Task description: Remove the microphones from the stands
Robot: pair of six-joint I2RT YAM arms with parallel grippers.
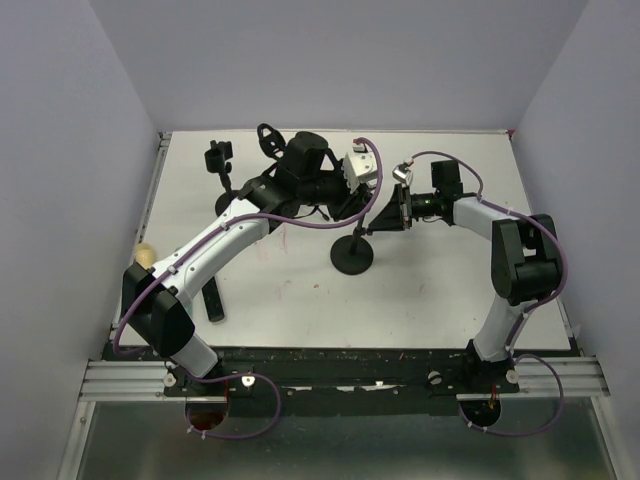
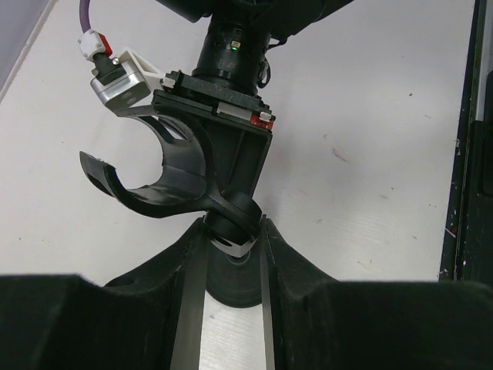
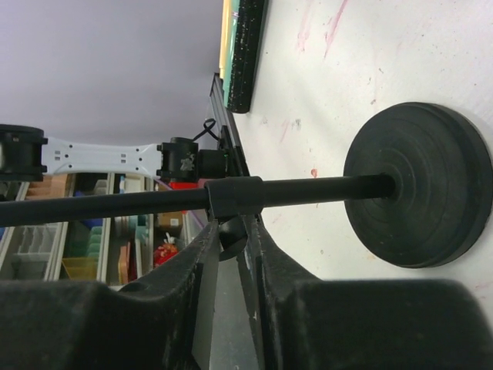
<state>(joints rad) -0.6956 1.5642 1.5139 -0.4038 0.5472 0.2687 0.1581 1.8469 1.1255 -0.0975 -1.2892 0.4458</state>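
1. The left fingers [image 2: 139,308] are pinching a small black-and-silver joint [image 2: 233,233] at the top of the stand [image 1: 352,258], probably to steady it so the pole is not tipping.
2. The right fingers [image 3: 139,308] are sitting with only a narrow gap between them, tips at the pole's collar [image 3: 233,196]. Whether they are gripping anything I cannot tell. From the pose, they seem to be bracing the pole lower down.
3. Just beyond the left fingers' tips, a curved black clip [image 2: 139,193] is showing bare desk [image 2: 370,92] through its cradle, so it appears to be holding nothing.
4. The microphone is not showing at either set of fingers. A slim black bar [image 1: 212,302], lying flat on the desk well apart from both, is likely a board eraser: straight and dark, with a teal and yellow back.
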